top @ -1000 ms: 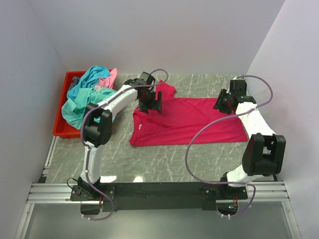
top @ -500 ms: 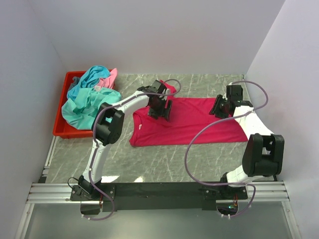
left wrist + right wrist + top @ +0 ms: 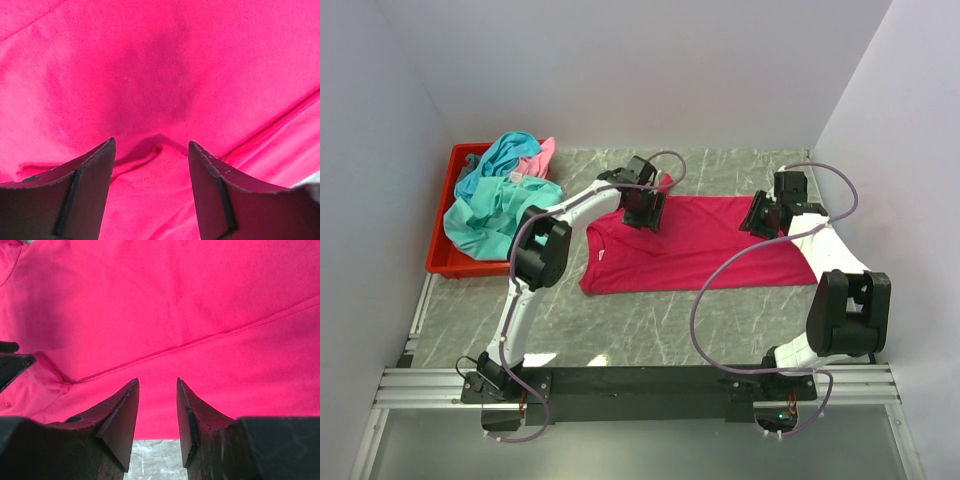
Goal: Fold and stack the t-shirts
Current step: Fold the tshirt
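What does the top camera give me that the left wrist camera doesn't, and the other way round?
Top camera only: the whole outline of the magenta shirt, the right gripper near its far right edge, and the teal and pink shirts heaped in the red bin at the left. Left wrist only: the left gripper seen close, jaws apart, with a small ridge of cloth raised between its fingers. Both: the magenta shirt, with the left gripper down on its far left part.
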